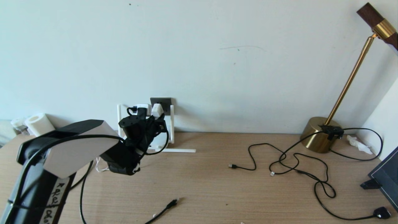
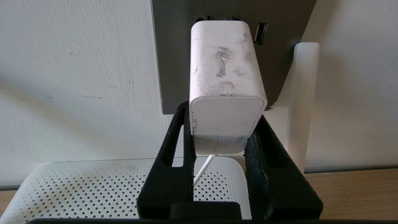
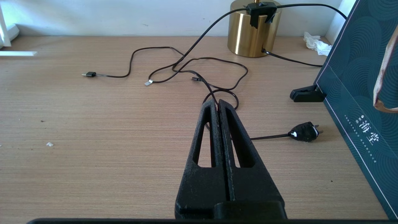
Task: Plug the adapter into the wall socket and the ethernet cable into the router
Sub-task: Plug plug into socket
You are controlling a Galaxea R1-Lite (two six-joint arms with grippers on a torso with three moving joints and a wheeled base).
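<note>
The white adapter (image 2: 227, 77) is pinched between the fingers of my left gripper (image 2: 222, 118), which is shut on its near end. Its far end is pressed against the dark grey wall socket (image 2: 174, 46). A thin white cord hangs from the adapter over the perforated white router (image 2: 77, 186). In the head view the adapter (image 1: 157, 109) sits on the wall socket (image 1: 161, 102), between the router's upright antennas (image 1: 171, 124). The ethernet cable (image 1: 169, 205) lies loose near the table's front edge. My right gripper (image 3: 217, 102) hovers shut and empty over the desk.
One router antenna (image 1: 178, 150) lies flat on the desk. Thin black cables (image 1: 298, 161) sprawl across the right half, ending in a black mains plug (image 1: 381, 213). A brass lamp (image 1: 320, 133) and a dark box (image 1: 385, 180) stand at right, paper rolls (image 1: 37, 124) at far left.
</note>
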